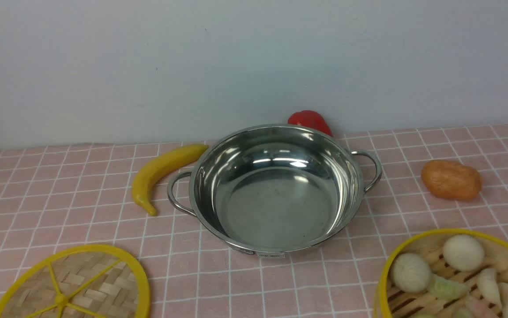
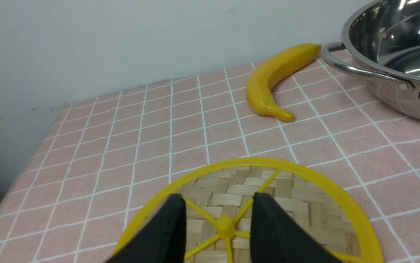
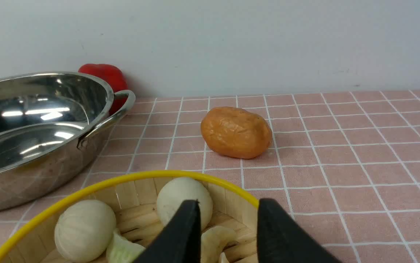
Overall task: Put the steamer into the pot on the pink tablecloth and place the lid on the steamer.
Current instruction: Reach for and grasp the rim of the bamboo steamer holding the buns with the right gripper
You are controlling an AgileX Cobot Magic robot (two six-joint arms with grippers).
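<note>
bamboo slats and a yellow rim are marking out the steamer point(image 1: 452, 230), which is sitting on the pink tablecloth point(image 1: 59, 194) at the near right, apart from the pot point(image 1: 236, 168) and not yet in it. it is carrying 2 round buns and a few dumplings. the right gripper point(image 3: 228, 204) is hovering over the steamer's inside with its jaws apart, gripping nothing. the step in hand is looking like the pickup. 1 finger should be going inside the wall, clear of the buns, and 1 outside, closing firmly. the lift should be staying level so that nothing is rolling out. the pot is standing empty and looking only a little wider than the steamer, so centring before lowering is mattering. the left gripper point(image 2: 217, 199) is hovering above the lid point(image 2: 297, 204), jaws apart on either side of its hub.
</note>
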